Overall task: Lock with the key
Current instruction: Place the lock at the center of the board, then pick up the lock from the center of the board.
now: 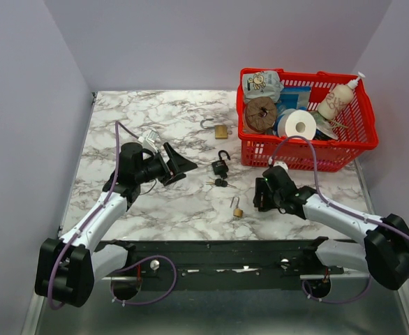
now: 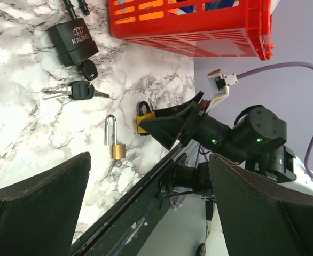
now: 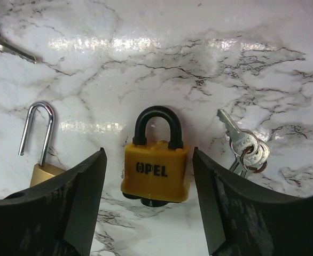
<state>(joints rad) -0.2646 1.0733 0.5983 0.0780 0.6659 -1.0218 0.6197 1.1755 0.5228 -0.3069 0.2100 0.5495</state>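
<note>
Right gripper (image 3: 148, 152) straddles the yellow padlock (image 3: 156, 168), fingers spread, nothing pinched.

Padlock lies flat on the surface (image 1: 176, 202), lettering up. Its long axis runs in line with the gripper: black shackle points away from the wrist, base end towards it. There is a clear gap to each finger, so closing straight in would catch the body's two sides. Shackle looks seated on both legs. There's a dark lump under the base, maybe a keyway cover, can't tell from here. Silver keys (image 3: 247, 149) sit just beside it on one side, a small brass padlock (image 3: 48, 172) with its shackle up on the other. Further out is a black padlock (image 1: 220, 166). Left gripper (image 1: 171, 166) hovers wide open, well apart, so the right arm is the nearer one. Red basket (image 1: 295, 150) is at the back.
</note>
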